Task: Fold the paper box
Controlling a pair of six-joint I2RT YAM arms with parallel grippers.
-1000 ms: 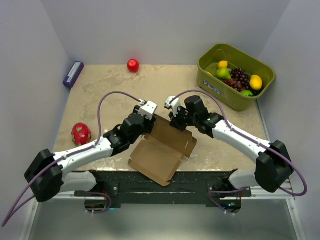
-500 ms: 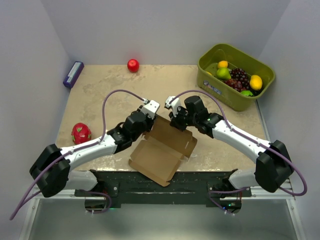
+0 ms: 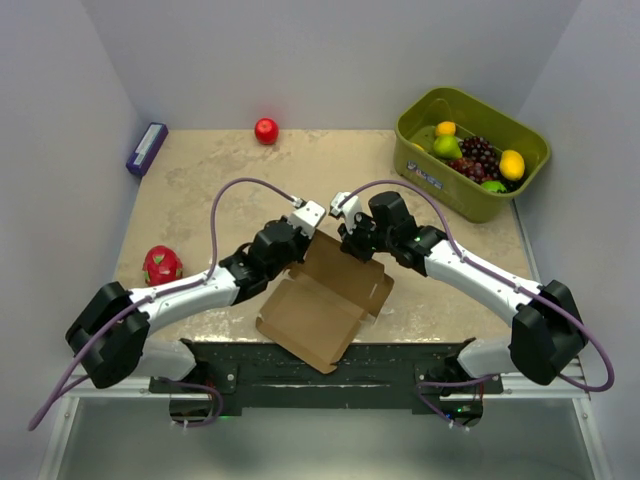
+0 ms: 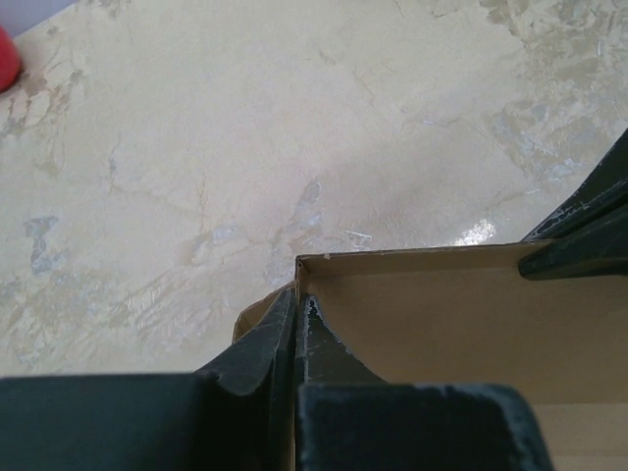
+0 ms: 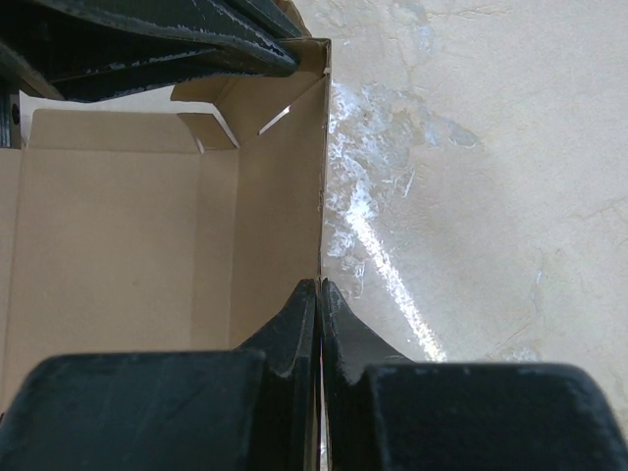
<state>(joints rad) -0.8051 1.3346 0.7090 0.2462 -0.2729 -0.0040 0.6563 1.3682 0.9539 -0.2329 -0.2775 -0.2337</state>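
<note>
Top external: box (image 3: 322,300) at middle of tabletop's near edge, one corner past it. Far wall up, near panel flat.
Left wrist: your left gripper (image 4: 296,329) pinched on wall at far corner.
Right wrist: your right gripper (image 5: 320,299) clamped on same wall's top edge near its middle.
Judgement: early stage; side walls, lid left.

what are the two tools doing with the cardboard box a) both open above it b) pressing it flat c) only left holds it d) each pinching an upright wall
d: the left tool and right tool are each shut on a thin upright wall of the paper box
</note>
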